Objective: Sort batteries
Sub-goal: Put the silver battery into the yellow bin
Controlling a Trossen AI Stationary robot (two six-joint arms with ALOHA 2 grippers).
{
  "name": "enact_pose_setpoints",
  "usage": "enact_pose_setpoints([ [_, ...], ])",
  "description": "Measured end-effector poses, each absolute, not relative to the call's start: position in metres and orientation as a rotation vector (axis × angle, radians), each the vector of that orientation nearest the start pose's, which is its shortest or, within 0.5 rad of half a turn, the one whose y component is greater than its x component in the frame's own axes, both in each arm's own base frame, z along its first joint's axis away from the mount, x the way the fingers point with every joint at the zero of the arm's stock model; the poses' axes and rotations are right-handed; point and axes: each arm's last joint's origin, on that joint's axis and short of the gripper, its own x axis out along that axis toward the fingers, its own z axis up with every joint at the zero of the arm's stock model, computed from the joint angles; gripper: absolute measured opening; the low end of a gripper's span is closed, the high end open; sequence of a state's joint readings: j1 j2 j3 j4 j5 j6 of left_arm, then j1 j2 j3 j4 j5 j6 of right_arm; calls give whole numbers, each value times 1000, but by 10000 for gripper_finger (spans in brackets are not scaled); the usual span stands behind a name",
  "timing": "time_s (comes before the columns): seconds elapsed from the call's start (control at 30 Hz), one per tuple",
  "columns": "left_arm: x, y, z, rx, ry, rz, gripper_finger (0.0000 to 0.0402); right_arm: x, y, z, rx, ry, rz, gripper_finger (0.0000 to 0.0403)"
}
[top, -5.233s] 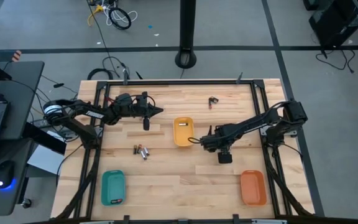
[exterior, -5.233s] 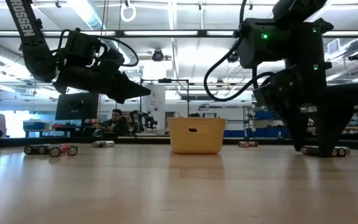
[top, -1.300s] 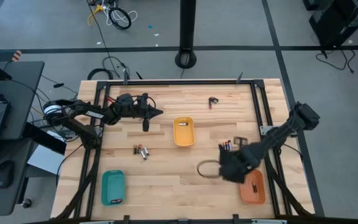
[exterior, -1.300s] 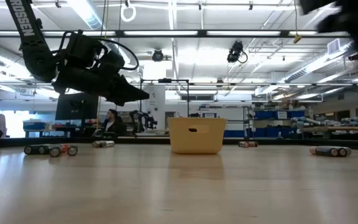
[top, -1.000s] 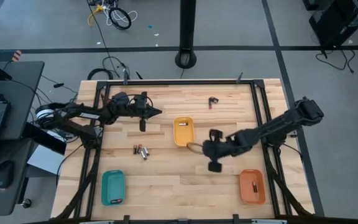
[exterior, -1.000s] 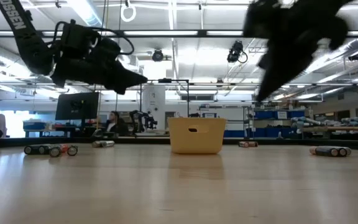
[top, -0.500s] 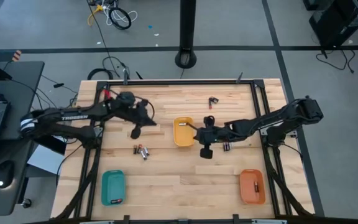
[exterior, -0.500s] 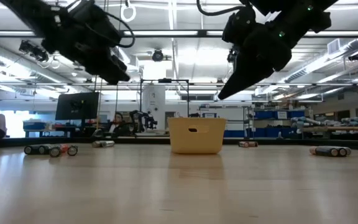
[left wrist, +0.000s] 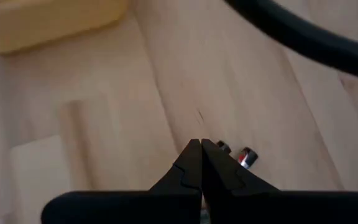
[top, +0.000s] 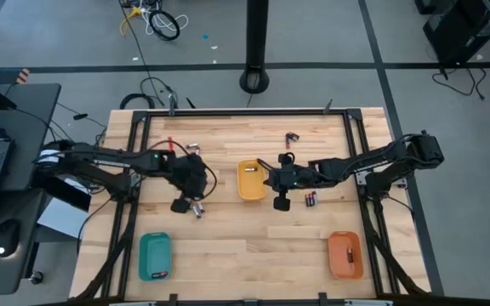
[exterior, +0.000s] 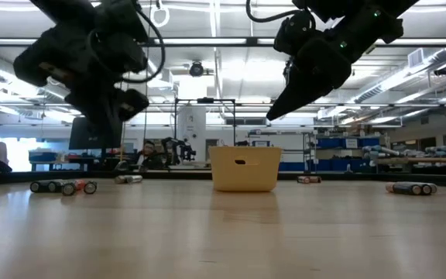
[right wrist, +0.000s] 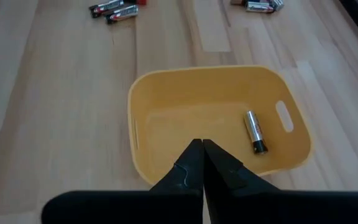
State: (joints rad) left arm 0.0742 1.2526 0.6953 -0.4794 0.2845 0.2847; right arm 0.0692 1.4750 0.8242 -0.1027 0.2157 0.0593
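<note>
Batteries lie in small groups on the wooden table: one group (top: 196, 208) left of centre, one (top: 192, 147) at the far left, one (top: 290, 138) at the far middle, one (top: 311, 200) right of the yellow tray (top: 251, 191). One battery (right wrist: 255, 130) lies in the yellow tray. My left gripper (top: 191, 194) is shut and tipped down; in the left wrist view its tips (left wrist: 201, 158) hang just short of the left-of-centre batteries (left wrist: 235, 154), above them. My right gripper (right wrist: 202, 155) is shut and empty, slanting down over the yellow tray's right rim (right wrist: 229, 180).
A teal tray (top: 155, 255) stands at the near left. At the near right is an orange tray (top: 345, 265) with a battery (top: 348, 252) in it. A dark frame (top: 245, 112) runs round the table. Bare wood lies between the near trays.
My left gripper has swung from the far left part of the table toward the near edge and tipped steeply down over the left-of-centre batteries. My right gripper has gone toward the left and far edges, up to the yellow tray. The left has stayed shut; the right has closed.
</note>
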Motion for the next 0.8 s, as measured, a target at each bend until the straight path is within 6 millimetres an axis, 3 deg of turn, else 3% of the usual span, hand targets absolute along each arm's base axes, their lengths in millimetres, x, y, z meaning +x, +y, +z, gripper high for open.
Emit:
enact_pose_setpoints([
  [0.2, 232, 0, 171, 83, 1111, -358, 9, 296, 16, 200, -54, 735, -155, 9],
  [0.33, 236, -7, 167, 133, 1138, -369, 26, 296, 19, 201, -65, 730, -143, 9],
  [0.5, 243, -15, 168, 256, 1133, -381, 65, 296, 22, 201, -69, 729, -132, 9],
  [0.8, 246, -17, 155, 278, 1193, -388, 131, 296, 29, 201, -77, 726, -109, 9],
])
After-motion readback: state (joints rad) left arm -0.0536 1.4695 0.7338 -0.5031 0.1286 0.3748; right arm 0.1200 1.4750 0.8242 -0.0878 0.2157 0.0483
